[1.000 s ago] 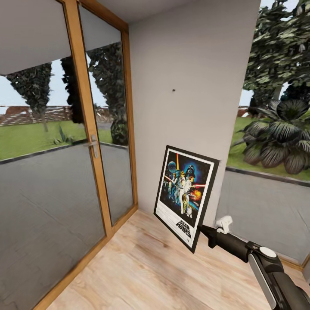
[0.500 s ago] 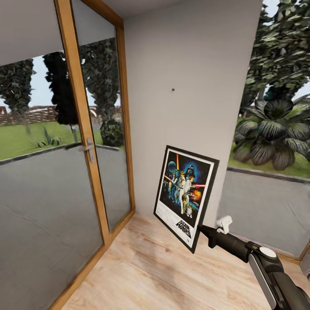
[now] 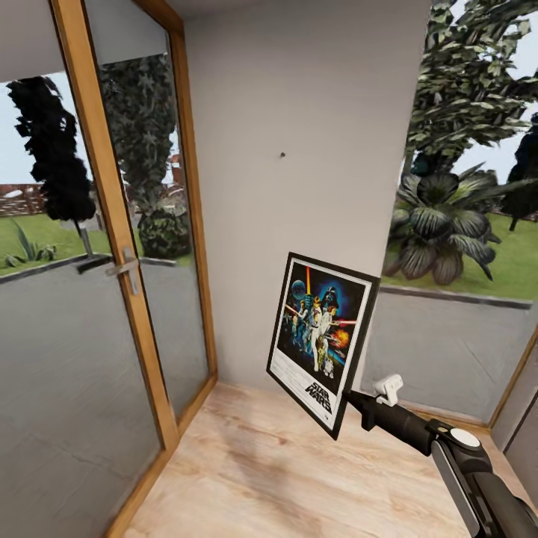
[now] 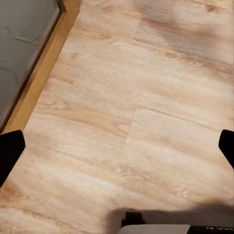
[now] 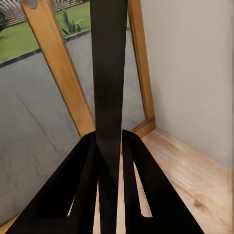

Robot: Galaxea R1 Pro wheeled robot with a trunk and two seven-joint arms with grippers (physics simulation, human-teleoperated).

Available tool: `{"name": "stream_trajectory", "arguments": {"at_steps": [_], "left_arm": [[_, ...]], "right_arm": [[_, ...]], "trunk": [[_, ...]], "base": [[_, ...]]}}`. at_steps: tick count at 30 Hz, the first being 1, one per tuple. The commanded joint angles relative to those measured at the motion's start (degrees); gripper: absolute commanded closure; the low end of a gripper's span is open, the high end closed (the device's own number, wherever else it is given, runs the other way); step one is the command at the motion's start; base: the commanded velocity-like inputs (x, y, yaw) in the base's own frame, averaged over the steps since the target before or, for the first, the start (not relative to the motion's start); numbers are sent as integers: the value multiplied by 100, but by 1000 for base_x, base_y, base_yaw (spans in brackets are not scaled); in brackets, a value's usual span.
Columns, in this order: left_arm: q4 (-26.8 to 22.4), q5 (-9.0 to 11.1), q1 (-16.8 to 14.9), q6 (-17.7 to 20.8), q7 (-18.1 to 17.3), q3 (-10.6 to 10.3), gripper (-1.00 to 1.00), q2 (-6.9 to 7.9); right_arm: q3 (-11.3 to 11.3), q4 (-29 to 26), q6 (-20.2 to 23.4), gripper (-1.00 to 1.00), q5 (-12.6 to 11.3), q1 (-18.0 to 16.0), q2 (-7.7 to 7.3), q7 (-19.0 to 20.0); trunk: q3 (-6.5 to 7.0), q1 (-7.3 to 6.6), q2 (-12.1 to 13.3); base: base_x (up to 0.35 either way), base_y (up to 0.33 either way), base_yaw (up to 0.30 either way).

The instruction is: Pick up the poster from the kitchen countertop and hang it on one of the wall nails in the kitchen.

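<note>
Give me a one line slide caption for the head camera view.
Right gripper holds the framed poster by its lower corner, below the wall nail on the grey wall.

The right gripper (image 3: 357, 404) was mostly in plain view beside the poster (image 3: 321, 338) in the head view, so where its fingers actually met the frame could be seen, and the arm ran off the picture's bottom right corner. In the right wrist view the poster (image 5: 109, 83) showed only as a dark edge-on strip cut off at the top, artwork hidden. The wall nail (image 3: 282, 155) was just a dot, and the left gripper's fingertips (image 4: 10, 148) poked in at the picture's edges, the rest cropped.
</note>
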Motion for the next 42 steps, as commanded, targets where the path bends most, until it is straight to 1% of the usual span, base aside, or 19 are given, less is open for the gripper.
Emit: {"name": "stream_trajectory", "arguments": {"at_steps": [1, 10, 21, 36, 42], "left_arm": [[-2, 1, 3, -13, -3, 3, -100, 0], [-2, 0, 4, -14, -3, 3, -100, 0], [-2, 0, 3, -13, 9, 3, -100, 0], [-2, -5, 3, -18, 15, 3, -100, 0], [-2, -7, 4, -18, 22, 12, -100, 0]], "right_arm": [[-5, 1, 62, 100, -62, -2, 1, 23], [-6, -2, 62, 100, -62, -2, 1, 23], [-5, -4, 62, 100, -62, -2, 1, 23], [-5, -3, 62, 100, -62, -2, 1, 26], [-5, -6, 62, 100, -62, -2, 1, 36]], "trunk": [[0, 4, -3], [0, 4, -3], [8, 4, -3], [51, 4, -3], [56, 4, -3]], "base": [[169, 314, -139], [169, 314, -52], [157, 285, -264], [14, 23, -294], [104, 9, -79]]}}
